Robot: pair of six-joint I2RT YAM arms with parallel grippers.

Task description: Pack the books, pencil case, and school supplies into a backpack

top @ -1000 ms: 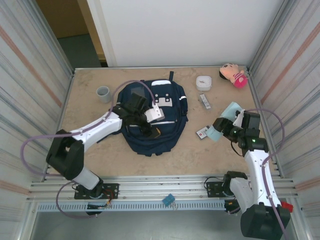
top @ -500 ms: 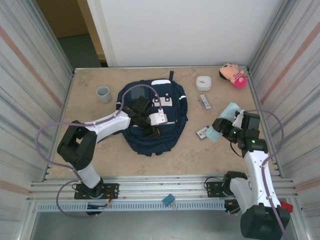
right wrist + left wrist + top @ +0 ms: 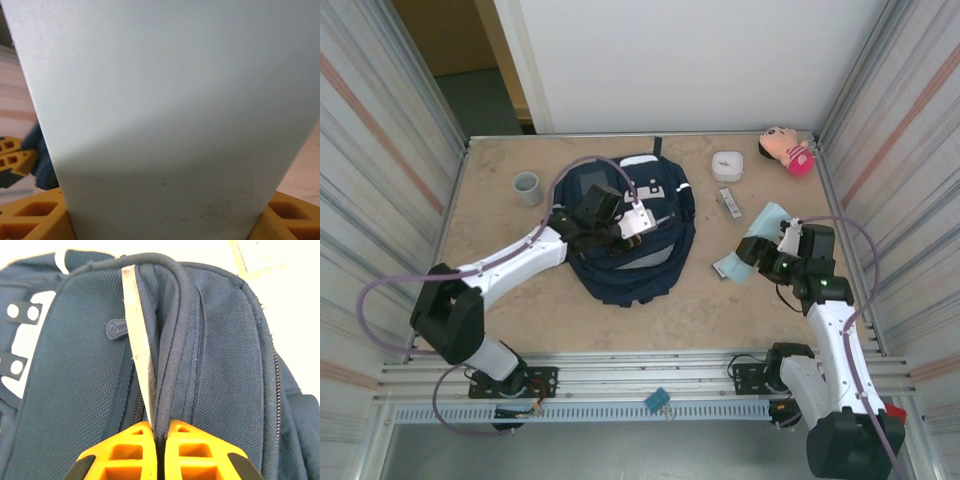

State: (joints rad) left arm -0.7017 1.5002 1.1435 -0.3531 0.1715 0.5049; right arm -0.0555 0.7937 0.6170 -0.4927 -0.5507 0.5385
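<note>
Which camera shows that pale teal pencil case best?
Top external: the pencil case shows most of its outline. The right wrist view sits too close, a blank pale slab between the fingers.

The navy backpack (image 3: 640, 270) lies flat on the desk (image 3: 500, 290), a seam pinched up. The mint pencil case (image 3: 730, 264) tilts at its 3 o'clock.

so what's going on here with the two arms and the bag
Two robot arms are packing a navy backpack. The left arm's fingers are pinched shut on a fold of fabric beside its zip, probably to pull it open. The right arm's fingers hold the pale teal pencil case just right of the backpack, not yet inside. A grey cup, white box, small bar and pink toy sit further back.
</note>
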